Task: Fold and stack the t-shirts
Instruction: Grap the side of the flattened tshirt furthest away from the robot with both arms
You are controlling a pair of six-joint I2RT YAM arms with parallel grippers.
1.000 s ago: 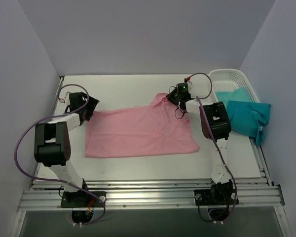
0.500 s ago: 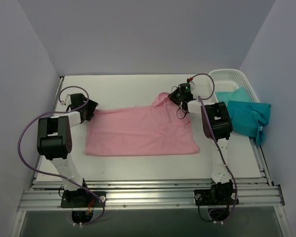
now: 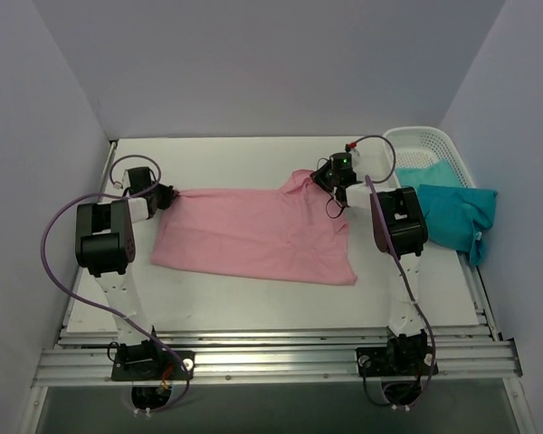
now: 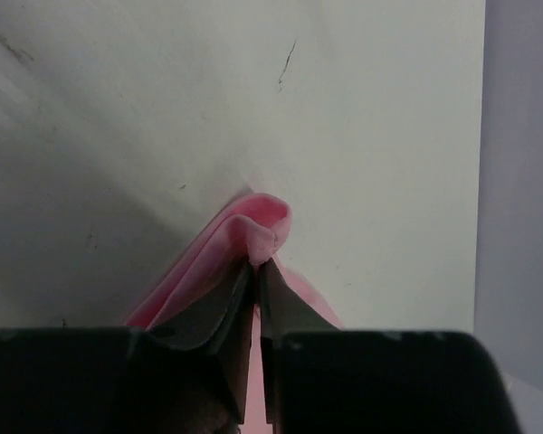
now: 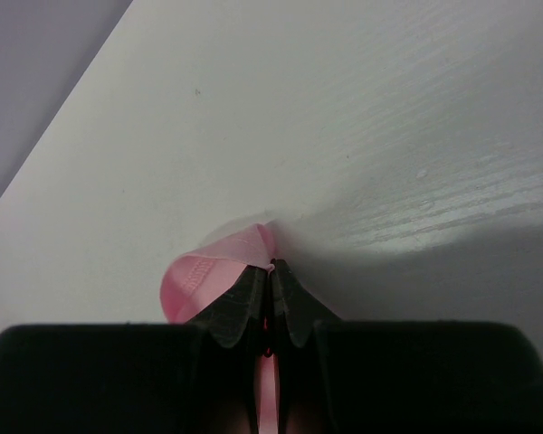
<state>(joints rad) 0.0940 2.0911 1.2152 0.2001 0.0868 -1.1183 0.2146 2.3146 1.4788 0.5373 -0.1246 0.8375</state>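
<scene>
The pink t-shirt is being held spread on the white table, mostly smooth. Its far left corner is being pinched by the left gripper, fingers together on a fold. Its far right edge, possibly the collar, is being clamped by the right gripper. Further right, teal t-shirts are hanging over the basket, beside pale walls.

1. The pink shirt covers the middle of the table; bare tabletop shows behind it up to the back wall and in front, down to the near rail.
2. The left arm stands near the left wall, a narrow gap between.
3. The basket and the teal shirts spilling from it fill the far right corner, just beside the right arm.
</scene>
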